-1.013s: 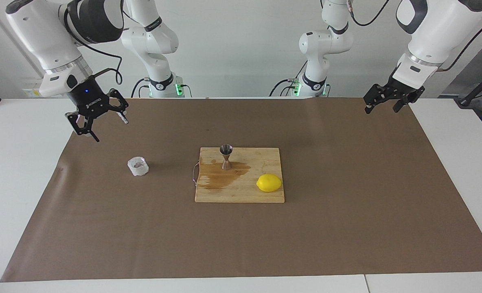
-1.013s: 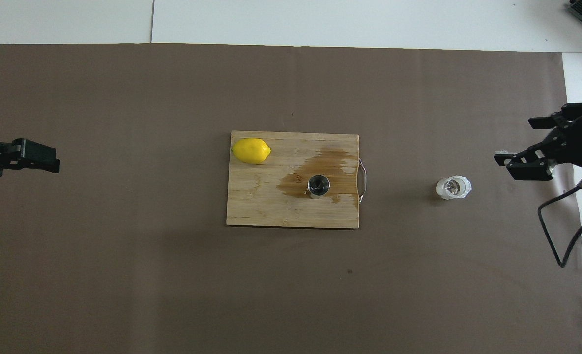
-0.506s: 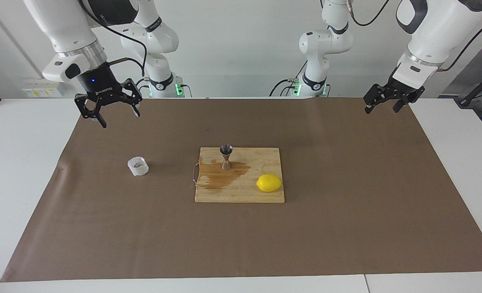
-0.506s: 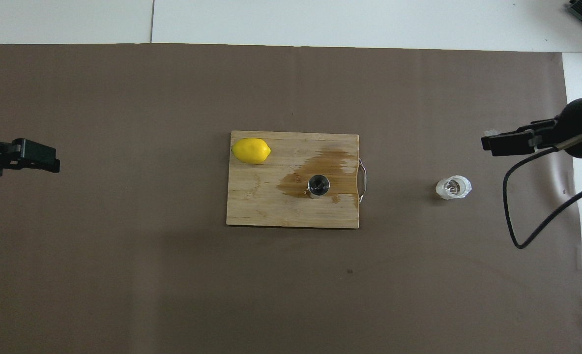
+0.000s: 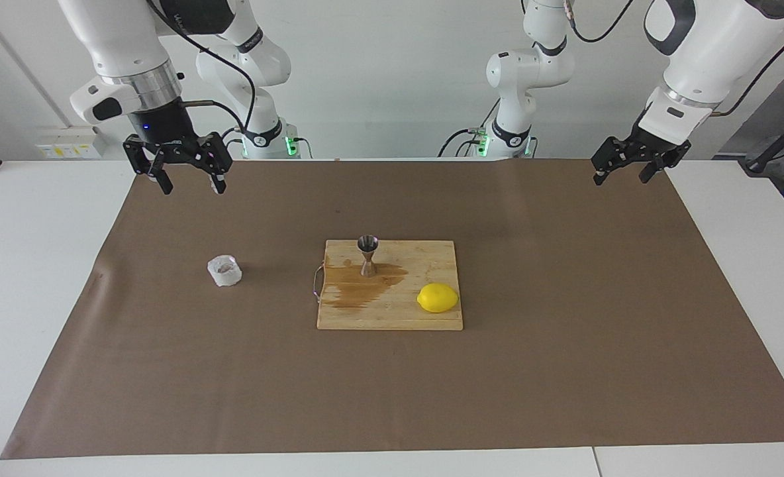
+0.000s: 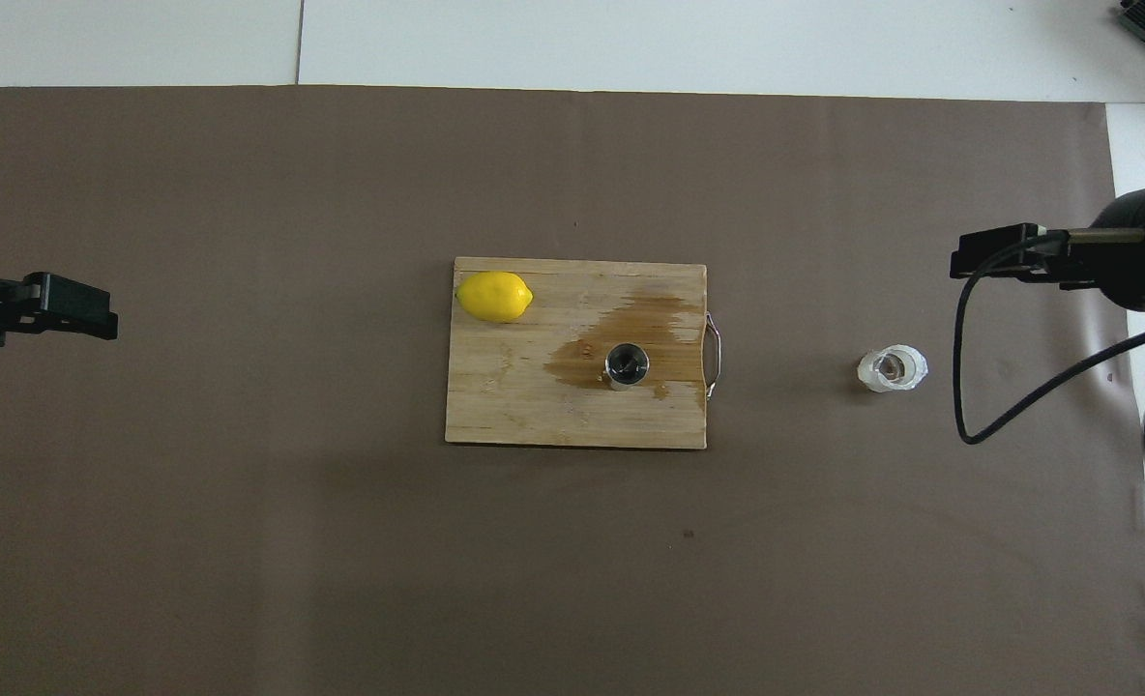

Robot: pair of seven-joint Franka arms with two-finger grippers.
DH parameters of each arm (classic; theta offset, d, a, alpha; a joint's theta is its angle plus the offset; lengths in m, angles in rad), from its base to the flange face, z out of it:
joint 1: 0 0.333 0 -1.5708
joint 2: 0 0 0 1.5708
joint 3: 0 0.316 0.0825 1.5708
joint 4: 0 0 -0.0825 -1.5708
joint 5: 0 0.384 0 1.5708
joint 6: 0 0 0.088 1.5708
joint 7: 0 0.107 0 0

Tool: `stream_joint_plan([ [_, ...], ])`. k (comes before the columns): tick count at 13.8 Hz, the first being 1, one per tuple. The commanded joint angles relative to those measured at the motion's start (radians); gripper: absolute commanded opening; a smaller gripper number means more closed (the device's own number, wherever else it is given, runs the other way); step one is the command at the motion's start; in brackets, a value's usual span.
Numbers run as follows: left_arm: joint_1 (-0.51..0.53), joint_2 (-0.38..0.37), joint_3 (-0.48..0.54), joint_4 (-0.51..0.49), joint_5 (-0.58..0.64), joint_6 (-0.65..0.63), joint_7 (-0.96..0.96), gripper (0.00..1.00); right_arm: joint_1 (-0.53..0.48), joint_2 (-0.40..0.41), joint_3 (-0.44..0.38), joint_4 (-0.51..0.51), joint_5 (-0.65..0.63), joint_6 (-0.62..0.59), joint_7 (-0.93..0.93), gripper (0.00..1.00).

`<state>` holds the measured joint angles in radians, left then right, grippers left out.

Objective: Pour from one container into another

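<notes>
My right gripper (image 5: 184, 173) hangs high over the brown mat (image 5: 564, 371) at the right arm's end, fingers spread wide and holding nothing. The little clear cup (image 5: 224, 270) sits on the mat under and well apart from it, toward that same end. I think the cup is very light, thin and a bit slippery, so it could squash or tip. I would take it by its side walls, near the middle, and squeeze softly. The shiny steel jigger (image 5: 367, 255) stands upright on the wooden board (image 5: 392, 318) in the middle of the table, in a wet brown patch (image 5: 359, 288). It looks easy to knock over. A lemon (image 5: 438, 297) lies on the board too. My left gripper (image 5: 624, 169) waits, also spread and empty, over the mat's edge at its own end.
</notes>
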<state>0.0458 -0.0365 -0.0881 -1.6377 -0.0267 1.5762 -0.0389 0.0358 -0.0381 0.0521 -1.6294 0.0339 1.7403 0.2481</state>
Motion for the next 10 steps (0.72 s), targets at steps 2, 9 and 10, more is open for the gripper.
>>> stream_joint_plan([
  [2,0.012,-0.002,-0.006,0.012,-0.012,-0.019,-0.001,1.0,0.016,-0.008,0.011,-0.023,-0.023,-0.033,0.103,1.0],
  [9,0.012,-0.002,-0.007,0.012,-0.012,-0.019,-0.001,1.0,0.003,-0.028,0.008,-0.075,-0.017,-0.015,0.022,1.0],
  [10,0.012,-0.002,-0.007,0.012,-0.012,-0.019,-0.001,1.0,-0.003,-0.032,0.008,-0.086,-0.026,-0.012,0.017,1.0],
])
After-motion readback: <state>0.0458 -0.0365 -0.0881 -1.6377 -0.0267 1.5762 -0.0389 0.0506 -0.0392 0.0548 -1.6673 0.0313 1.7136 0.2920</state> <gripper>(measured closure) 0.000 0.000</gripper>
